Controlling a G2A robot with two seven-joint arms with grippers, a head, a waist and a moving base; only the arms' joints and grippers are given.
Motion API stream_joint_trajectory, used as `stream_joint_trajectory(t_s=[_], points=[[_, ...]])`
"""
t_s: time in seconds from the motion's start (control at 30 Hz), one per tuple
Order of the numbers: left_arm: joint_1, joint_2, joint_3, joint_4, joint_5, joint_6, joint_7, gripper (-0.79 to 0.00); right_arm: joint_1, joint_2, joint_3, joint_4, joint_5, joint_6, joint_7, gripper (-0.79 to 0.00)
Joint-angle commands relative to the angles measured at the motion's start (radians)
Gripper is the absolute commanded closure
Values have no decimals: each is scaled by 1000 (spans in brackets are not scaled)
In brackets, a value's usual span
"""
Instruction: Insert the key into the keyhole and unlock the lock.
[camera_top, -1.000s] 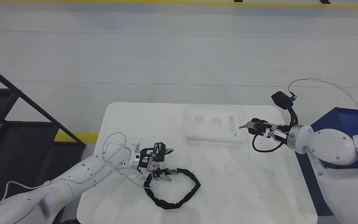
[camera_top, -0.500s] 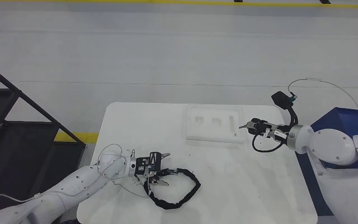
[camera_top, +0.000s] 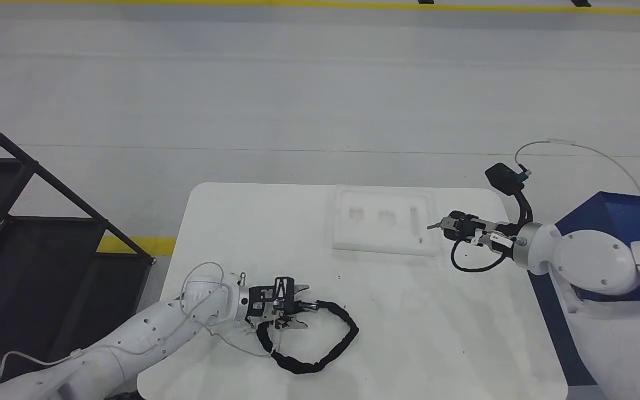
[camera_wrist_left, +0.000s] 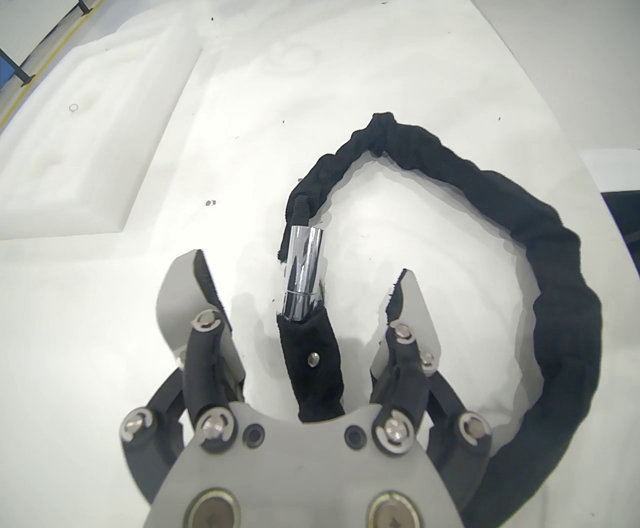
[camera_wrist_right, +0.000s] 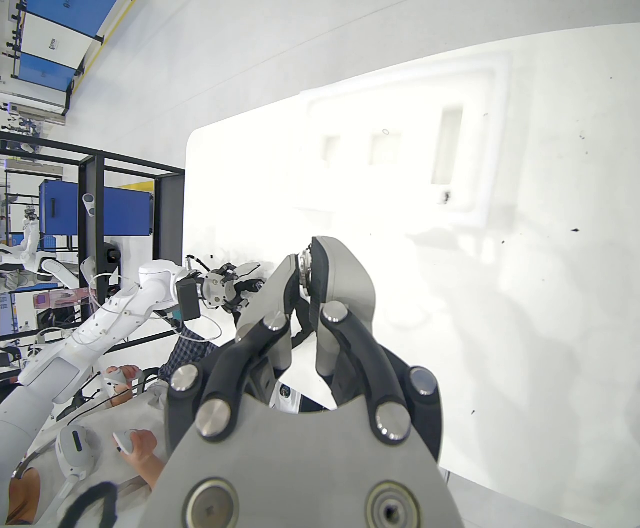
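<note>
The left gripper (camera_wrist_left: 302, 272) is hanging wide open astride the lock's chrome cylinder (camera_wrist_left: 303, 252), gripping nothing, while the right gripper (camera_wrist_right: 306, 256), well apart, is pinching the key (camera_wrist_right: 303, 267) between closed fingers; steadying that cylinder is seemingly coming next.

Chain lock (camera_top: 347, 330) front-left on table (camera_top: 450, 330) (left gripper (camera_wrist_left: 302, 270) astride its end); foam tray (camera_top: 385, 220) behind, centre.
</note>
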Motion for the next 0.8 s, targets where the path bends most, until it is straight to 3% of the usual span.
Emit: stream_joint_trajectory(t_s=[0.0,0.1,0.17,0.23,0.27,0.3,0.53,0.77], points=[[2,-5,-4,9,1,0,-8,-403,0,0,0,0,0,0,0,0],[6,-12,-8,17,5,-6,-12,-403,0,0,0,0,0,0,0,0],[7,-17,-9,21,11,-10,-19,-363,0,0,0,0,0,0,0,0],[8,-23,-9,22,14,-15,-25,-225,0,0,0,0,0,0,0,0],[7,-26,-10,24,17,-18,-32,-65,0,0,0,0,0,0,0,0],[7,-29,-12,26,15,-19,-35,0,0,0,0,0,0,0,0,0],[-11,-47,-35,48,-15,-65,-58,0,0,0,0,0,0,0,0,0],[-55,-62,-77,42,-92,-183,9,0,0,0,0,0,0,0,0,0]])
